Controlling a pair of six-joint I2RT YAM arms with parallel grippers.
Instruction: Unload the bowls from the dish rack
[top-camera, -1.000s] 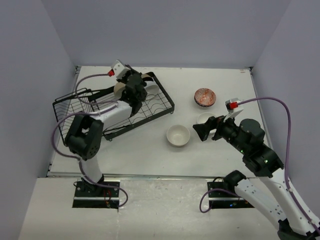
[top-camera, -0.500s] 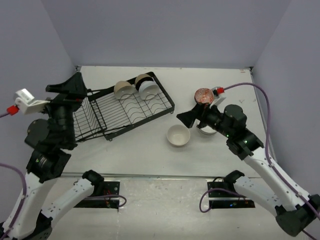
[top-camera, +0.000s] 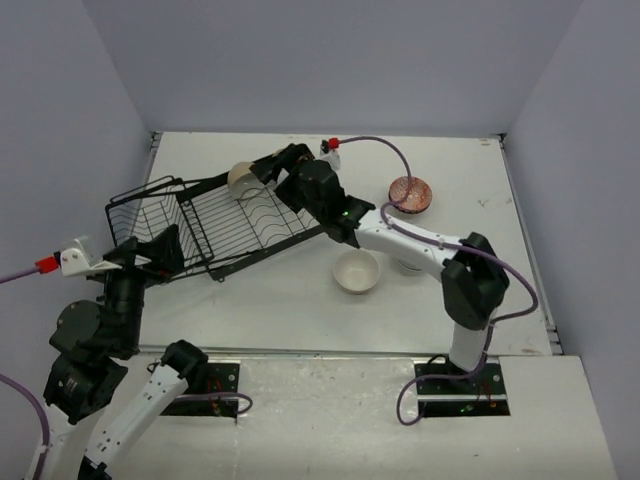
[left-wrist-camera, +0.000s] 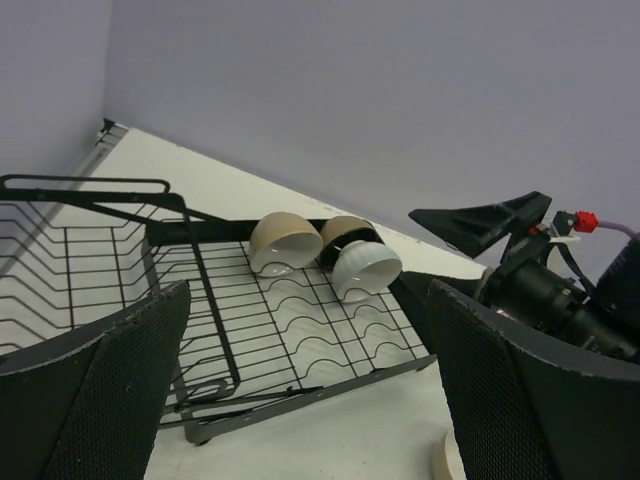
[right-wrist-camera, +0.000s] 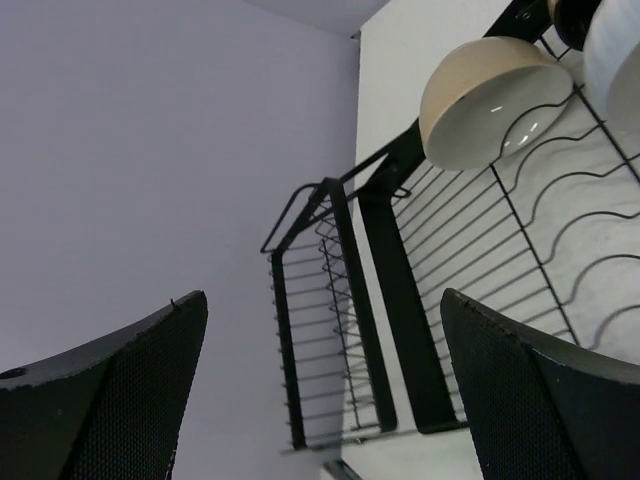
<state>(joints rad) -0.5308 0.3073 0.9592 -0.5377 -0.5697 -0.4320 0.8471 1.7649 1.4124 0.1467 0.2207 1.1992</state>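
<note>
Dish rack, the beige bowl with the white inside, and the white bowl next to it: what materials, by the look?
Dish rack: likely metal wire with a black, fairly matte coating, seen as thin bent rods joined in a grid.
Beige bowl: probably glazed ceramic; its glossy white inside mirrors the rack wires.
White bowl: probably ceramic too, smooth with a soft sheen; plastic cannot be ruled out.

The black wire dish rack (top-camera: 192, 226) sits on the left of the table, with a beige bowl (top-camera: 242, 180) standing on edge at its far side. The right gripper (top-camera: 268, 170) reaches across just beside that bowl. Right of the rack sit a white bowl (top-camera: 356, 271) and, farther back, a red-brown speckled bowl (top-camera: 411, 193), while the left gripper (top-camera: 158, 250) hangs at the rack's near-left end.
</note>
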